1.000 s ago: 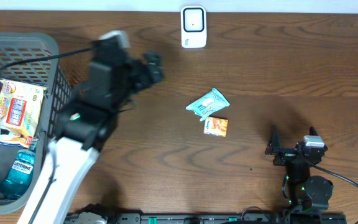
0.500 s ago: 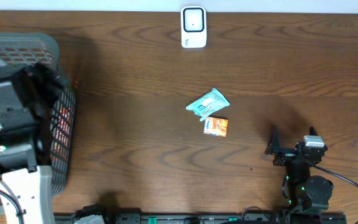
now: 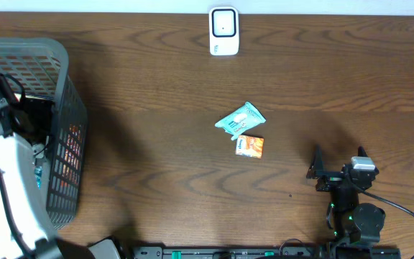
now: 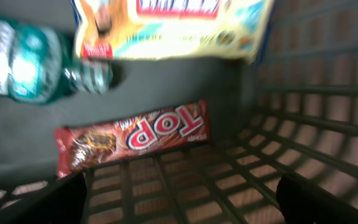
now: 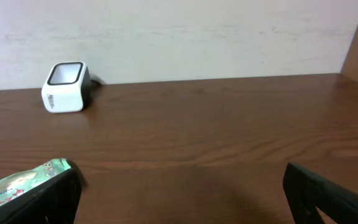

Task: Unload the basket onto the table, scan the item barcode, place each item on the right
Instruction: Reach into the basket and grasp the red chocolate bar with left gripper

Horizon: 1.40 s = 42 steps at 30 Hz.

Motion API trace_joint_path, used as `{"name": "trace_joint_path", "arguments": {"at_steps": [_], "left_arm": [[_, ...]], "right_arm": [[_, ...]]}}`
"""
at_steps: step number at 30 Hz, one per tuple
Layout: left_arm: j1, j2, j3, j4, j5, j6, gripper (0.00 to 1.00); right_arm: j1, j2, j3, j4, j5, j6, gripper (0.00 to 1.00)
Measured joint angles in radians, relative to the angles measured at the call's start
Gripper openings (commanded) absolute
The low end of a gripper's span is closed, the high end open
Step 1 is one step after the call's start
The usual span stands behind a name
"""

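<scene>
Your left gripper (image 4: 185,202) hangs in the basket (image 4: 303,124), jaws apart, above the red candy bar (image 4: 132,138); your right gripper (image 5: 182,199) is spread wide too.

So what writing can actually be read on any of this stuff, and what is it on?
"TOP": on the brown snack bar in the basket, upside down.
Yellow packet and green bottle: print blurred, unreadable.
Teal packet, orange packet, white scanner: too small to read.

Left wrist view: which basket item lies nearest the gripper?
The red-brown TOP bar on the basket floor; the teal bottle and yellow snack pack lie beyond it.
</scene>
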Motion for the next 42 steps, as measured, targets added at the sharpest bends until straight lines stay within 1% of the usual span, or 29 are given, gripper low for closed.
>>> {"name": "trace_joint_path", "arguments": {"at_steps": [4,6,11,18,22,29,42], "left_arm": [[0.026,0.104,0.0,-0.025,0.064,-0.042,0.98],[0.031,0.135,0.0,-0.044,0.072,-0.066,0.98],[0.037,0.221,0.0,-0.086,0.093,-0.202,0.98],[0.045,0.255,0.0,-0.073,0.076,-0.379,0.98],[0.045,0.275,0.0,-0.046,0.054,-0.447,0.98],[0.044,0.344,0.0,0.032,0.052,-0.494,0.98],[0.043,0.455,0.01,0.064,0.052,-0.51,0.98]], "right_arm": [[0.0,0.0,0.0,-0.001,-0.001,0.0,0.99],[0.0,0.0,0.0,0.0,0.0,0.0,0.99],[0.0,0.0,0.0,0.0,0.0,0.0,0.99],[0.0,0.0,0.0,0.0,0.0,0.0,0.99],[0.0,0.0,0.0,0.0,0.0,0.0,0.99],[0.0,0.0,0.0,0.0,0.0,0.0,0.99],[0.0,0.0,0.0,0.0,0.0,0.0,0.99]]}}
